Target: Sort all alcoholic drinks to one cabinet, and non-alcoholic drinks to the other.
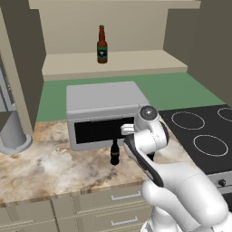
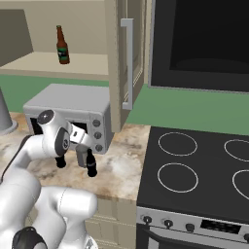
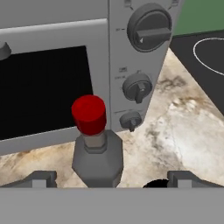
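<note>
The marbled tabletop (image 1: 45,167) carries a grey toaster oven (image 1: 102,108) beside the black stove (image 2: 194,170), and a brown beer bottle (image 1: 102,44) stands upright, well apart, on the shelf (image 1: 136,61) of the open cabinet above. In front of the oven, the end effector (image 3: 111,178) is released, its fingers spread wide on either side of the grey red-capped bottle (image 3: 95,148) without gripping it. A small black cola bottle (image 1: 115,152) stands upright on the tabletop just beside it.

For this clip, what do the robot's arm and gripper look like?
The arm is glossy white with rounded, bulbous links and dark grey joint bands; one joint ends in a round grey cap. A black strip runs along one link. The gripper has two small dark grey jaws. No cables are visible.
</note>
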You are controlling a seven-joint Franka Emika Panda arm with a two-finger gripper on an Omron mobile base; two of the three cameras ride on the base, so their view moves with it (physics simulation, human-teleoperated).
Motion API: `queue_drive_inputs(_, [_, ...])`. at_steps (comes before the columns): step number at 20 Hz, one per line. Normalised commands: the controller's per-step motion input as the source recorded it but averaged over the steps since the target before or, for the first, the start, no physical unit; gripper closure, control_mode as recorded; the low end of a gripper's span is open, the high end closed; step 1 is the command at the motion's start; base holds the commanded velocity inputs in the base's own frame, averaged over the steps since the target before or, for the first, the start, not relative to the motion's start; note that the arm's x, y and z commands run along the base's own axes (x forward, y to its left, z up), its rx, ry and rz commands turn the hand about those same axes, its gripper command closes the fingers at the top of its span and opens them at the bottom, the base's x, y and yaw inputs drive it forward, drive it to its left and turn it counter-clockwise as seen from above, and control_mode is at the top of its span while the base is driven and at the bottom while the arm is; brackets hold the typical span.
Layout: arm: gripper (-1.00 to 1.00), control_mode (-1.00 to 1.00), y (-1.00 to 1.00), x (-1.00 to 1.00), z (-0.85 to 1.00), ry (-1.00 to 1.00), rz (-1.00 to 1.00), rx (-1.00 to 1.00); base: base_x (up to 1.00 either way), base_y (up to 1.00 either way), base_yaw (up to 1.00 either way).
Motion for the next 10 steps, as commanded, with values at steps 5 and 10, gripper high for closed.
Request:
queue_drive_inputs(5, [-1.0,-1.0,0.0,0.1,-0.06,0.0,0.01,0.0,0.0,0.0,0.0])
queue_drive_inputs(10, [-1.0,-1.0,0.0,0.15,-0.07,0.0,0.0,0.0,0.0,0.0,0.0])
